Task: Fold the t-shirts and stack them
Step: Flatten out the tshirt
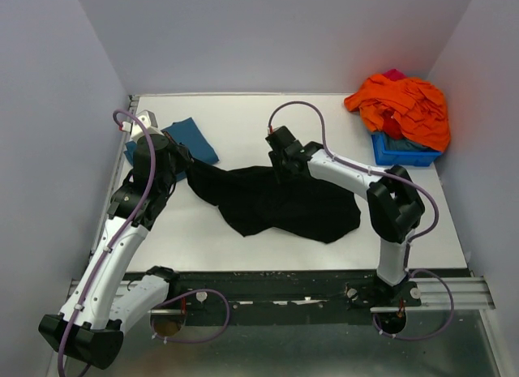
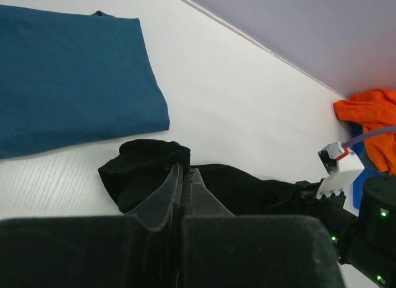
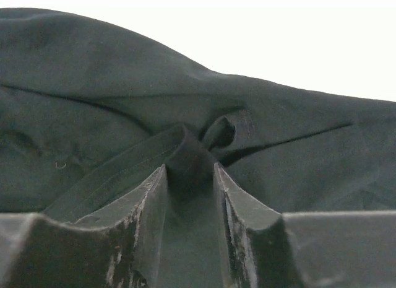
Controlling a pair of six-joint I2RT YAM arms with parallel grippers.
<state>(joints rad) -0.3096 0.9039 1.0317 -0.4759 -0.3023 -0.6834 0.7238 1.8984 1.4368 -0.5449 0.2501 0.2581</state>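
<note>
The black t-shirt [image 1: 280, 203] lies crumpled in the middle of the table, plain side up, with no floral print showing. My left gripper [image 1: 185, 162] is shut on its left corner; in the left wrist view the jaws [image 2: 184, 171] are pressed together at a bunched fold of the black cloth [image 2: 139, 170]. My right gripper [image 1: 284, 162] is closing on the shirt's far edge, and a pinched ridge of black cloth [image 3: 189, 155] sits between its fingers [image 3: 190, 170]. The teal-blue t-shirt [image 1: 185, 139] lies folded flat at the back left, just behind the left gripper, and also shows in the left wrist view [image 2: 68, 77].
A heap of orange clothes [image 1: 403, 107] sits on a small blue bin [image 1: 397, 154] at the back right corner. Grey walls close the table on three sides. The right arm's wrist [image 2: 337, 170] shows close by in the left wrist view.
</note>
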